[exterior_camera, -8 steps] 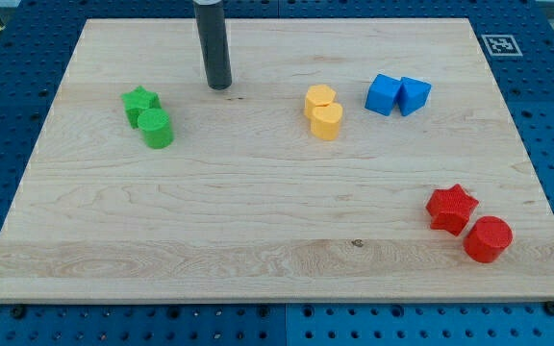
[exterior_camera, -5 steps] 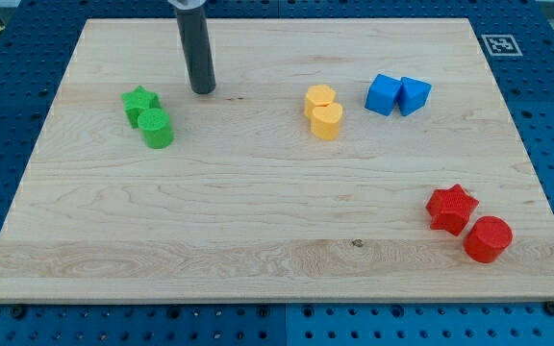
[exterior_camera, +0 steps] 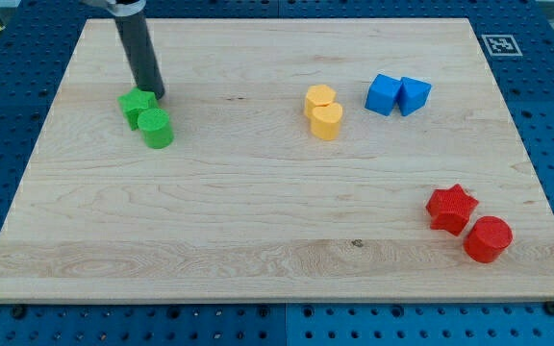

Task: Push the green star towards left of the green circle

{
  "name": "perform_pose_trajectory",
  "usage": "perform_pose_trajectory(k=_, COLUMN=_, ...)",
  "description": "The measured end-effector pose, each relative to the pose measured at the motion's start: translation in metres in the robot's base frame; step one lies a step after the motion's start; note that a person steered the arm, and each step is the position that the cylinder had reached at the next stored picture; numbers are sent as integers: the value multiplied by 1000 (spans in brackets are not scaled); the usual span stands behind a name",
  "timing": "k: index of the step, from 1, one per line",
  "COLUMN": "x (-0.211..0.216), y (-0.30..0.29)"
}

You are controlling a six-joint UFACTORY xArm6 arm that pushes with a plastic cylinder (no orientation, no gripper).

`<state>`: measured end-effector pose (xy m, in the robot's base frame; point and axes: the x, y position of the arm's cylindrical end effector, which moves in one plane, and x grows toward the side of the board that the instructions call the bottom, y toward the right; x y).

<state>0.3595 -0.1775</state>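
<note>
The green star [exterior_camera: 136, 104] lies at the view's upper left of the wooden board [exterior_camera: 258, 221]. The green circle [exterior_camera: 157, 128] touches it on its lower right. My tip [exterior_camera: 152, 94] stands right at the star's upper right edge, touching or nearly touching it. The rod rises from there toward the view's top left.
Two yellow blocks [exterior_camera: 323, 111] sit together near the top centre. Two blue blocks [exterior_camera: 397, 94] sit to their right. A red star [exterior_camera: 451, 208] and a red circle [exterior_camera: 488, 238] lie at the lower right.
My tip has slid to the view's left and slightly down, from mid-board top to the green star's upper right edge. The star has shifted slightly to the view's left; no other block has visibly moved.
</note>
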Motion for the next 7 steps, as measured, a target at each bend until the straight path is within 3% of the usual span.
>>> perform_pose_trajectory(k=5, x=34, y=-2)
perform_pose_trajectory(k=6, x=19, y=51)
perform_pose_trajectory(k=7, x=27, y=65)
